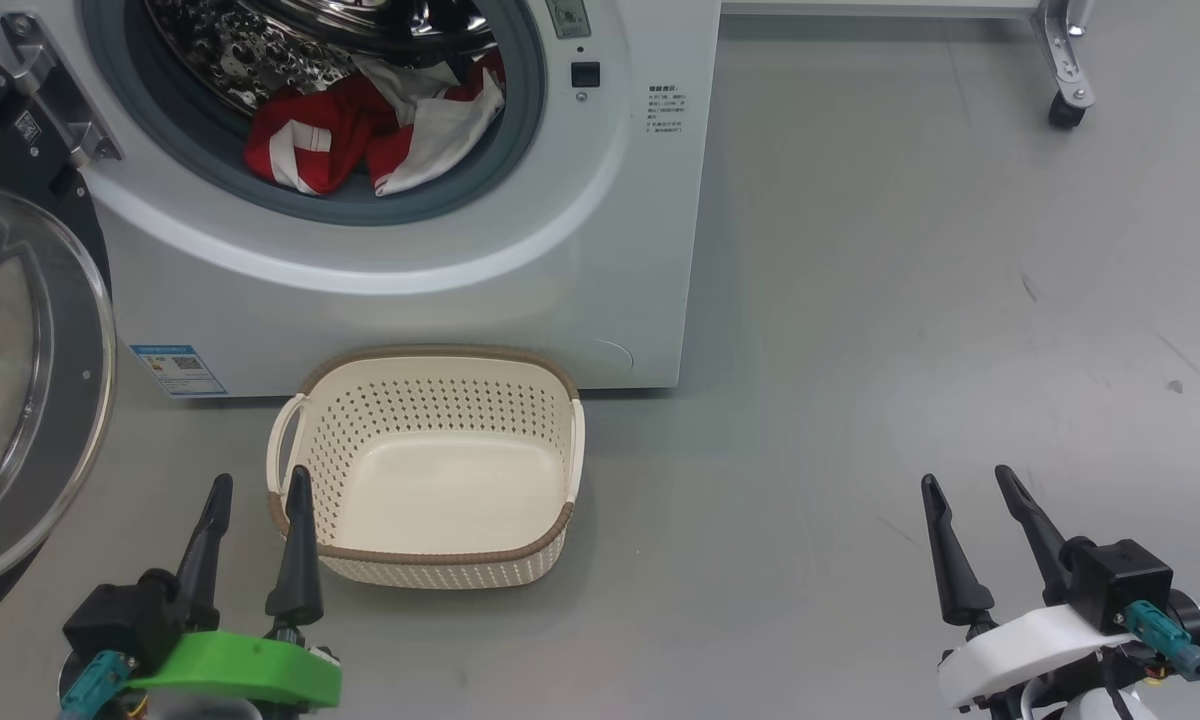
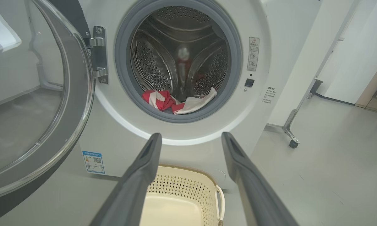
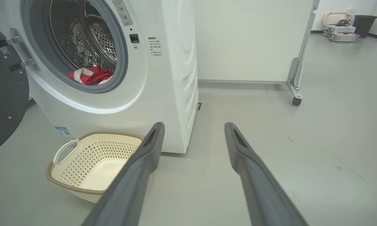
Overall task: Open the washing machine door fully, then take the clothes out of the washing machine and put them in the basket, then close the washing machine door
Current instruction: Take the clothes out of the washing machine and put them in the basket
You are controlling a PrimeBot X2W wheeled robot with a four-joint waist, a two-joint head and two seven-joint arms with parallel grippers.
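Note:
The white washing machine (image 1: 520,290) stands with its round black door (image 1: 20,400) swung wide to the left, its glass bowl facing me. Red and white clothes (image 1: 380,135) lie at the front of the steel drum, also seen as clothes (image 2: 176,102) and clothes (image 3: 92,75). The cream basket (image 1: 425,555) sits empty on the floor right in front of the machine. My left gripper (image 1: 260,485) is open at the basket's near left corner, holding nothing. My right gripper (image 1: 970,478) is open over bare floor, far to the basket's right.
A white panel on a castor frame (image 1: 1065,70) stands at the back right. Grey floor (image 1: 910,330) stretches right of the machine. A blue label (image 1: 178,370) marks the machine's lower left front. Boxes and a dark bin (image 3: 363,23) sit far off.

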